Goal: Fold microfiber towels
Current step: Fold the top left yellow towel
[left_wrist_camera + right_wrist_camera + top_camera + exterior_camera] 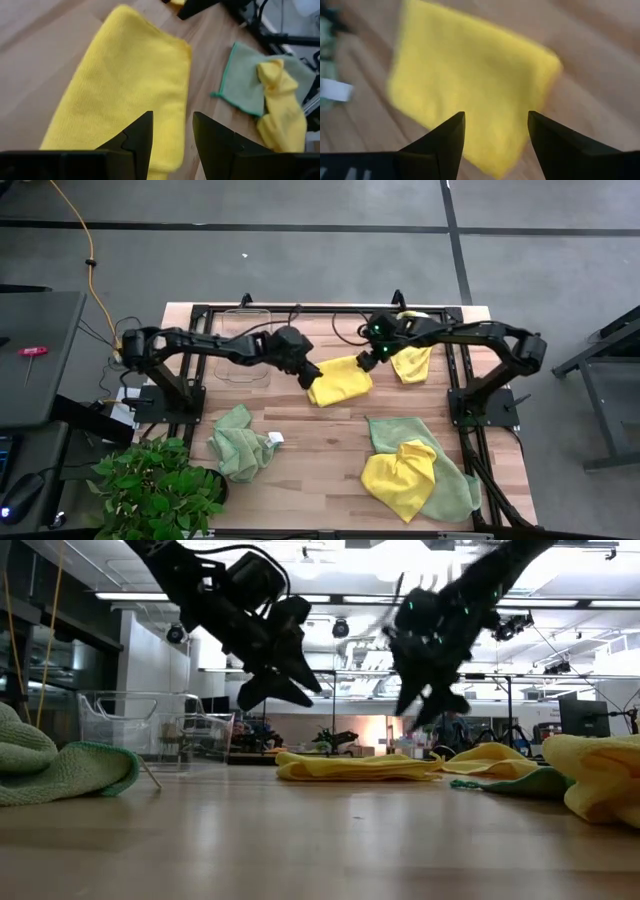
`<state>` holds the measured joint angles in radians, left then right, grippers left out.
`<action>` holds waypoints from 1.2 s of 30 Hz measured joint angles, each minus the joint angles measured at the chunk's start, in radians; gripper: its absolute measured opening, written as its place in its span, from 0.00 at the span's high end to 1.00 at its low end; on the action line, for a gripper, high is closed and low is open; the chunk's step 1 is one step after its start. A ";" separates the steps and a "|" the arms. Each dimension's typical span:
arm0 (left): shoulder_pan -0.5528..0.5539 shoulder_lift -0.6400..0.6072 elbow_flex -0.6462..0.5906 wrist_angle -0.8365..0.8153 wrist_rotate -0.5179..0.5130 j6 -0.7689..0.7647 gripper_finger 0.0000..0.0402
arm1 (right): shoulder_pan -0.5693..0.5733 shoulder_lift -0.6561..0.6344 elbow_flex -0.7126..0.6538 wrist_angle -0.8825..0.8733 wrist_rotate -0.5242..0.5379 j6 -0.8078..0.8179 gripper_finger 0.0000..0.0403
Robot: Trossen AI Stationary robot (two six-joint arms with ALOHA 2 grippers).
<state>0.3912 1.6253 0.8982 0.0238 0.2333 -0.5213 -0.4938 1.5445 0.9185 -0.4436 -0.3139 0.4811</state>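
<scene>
Grey concrete floor surrounds the wooden table (320,442); I see a yellow cable (85,255) trailing across the floor at far left and a dark desk (35,355) beside it. From the low view, the room behind shows ceiling strip lights and cluttered benches.

Left to right on the table: a leafy plant (150,485) at the near left corner. Just beside it, a crumpled green towel (240,442) with a white tag. Behind that, a clear plastic bin (243,345) at the back; I can make out nothing inside it.

Left gripper (311,374) hovers at table centre, above the left end of the folded yellow towel (340,380). Its fingers (140,140) stand spread apart with nothing between them; the towel lies flat below.

Right gripper (367,357) hangs above the same towel's right end, jaws spread wide, nothing held. In the low view both grippers are clear of the cloth.

Further right, another yellow towel (412,360) lies rumpled near the back edge. At near right, a green towel (455,480) is spread flat with a bunched yellow towel (400,472) lying on top.
</scene>
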 joint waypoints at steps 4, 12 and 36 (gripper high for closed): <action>-0.029 0.037 -0.001 0.001 -0.046 0.000 0.68 | -0.021 0.035 -0.063 0.025 -0.033 0.063 0.48; -0.064 0.107 0.000 -0.004 -0.119 0.054 0.80 | -0.024 0.079 -0.100 0.180 -0.046 0.102 0.48; -0.064 0.237 0.005 -0.045 -0.192 0.249 1.00 | -0.014 0.181 -0.097 0.230 -0.090 0.199 0.48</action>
<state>0.3269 1.8627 0.9031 -0.0216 0.0417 -0.2727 -0.5077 1.7253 0.8211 -0.2137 -0.4043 0.6806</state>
